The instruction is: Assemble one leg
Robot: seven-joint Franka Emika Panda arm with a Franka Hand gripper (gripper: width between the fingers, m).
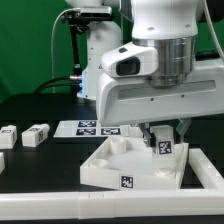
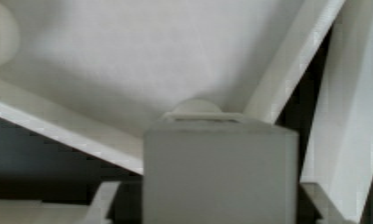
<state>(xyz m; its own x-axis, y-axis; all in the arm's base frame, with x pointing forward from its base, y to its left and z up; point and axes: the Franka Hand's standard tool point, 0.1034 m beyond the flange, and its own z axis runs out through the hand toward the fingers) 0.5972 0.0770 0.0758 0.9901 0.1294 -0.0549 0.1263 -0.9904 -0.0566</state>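
Note:
My gripper (image 1: pixel 160 133) hangs over the near right corner of the large white square piece (image 1: pixel 110 165) and is shut on a leg (image 1: pixel 163 148), a small white block with a marker tag facing the camera. The leg is held upright with its lower end at or just above that corner. In the wrist view the leg (image 2: pixel 218 165) fills the middle between the gripper's (image 2: pixel 215 205) dark fingers (image 2: pixel 121 200). Its far end sits against a round socket (image 2: pixel 197 104) in the corner of the square piece (image 2: pixel 112 60). Whether it is seated I cannot tell.
Two more loose legs (image 1: pixel 36 135) (image 1: pixel 8 134) lie on the black table at the exterior view's left. The marker board (image 1: pixel 95 127) lies behind the square piece. A white rail (image 1: pixel 60 197) runs along the front and up the right side.

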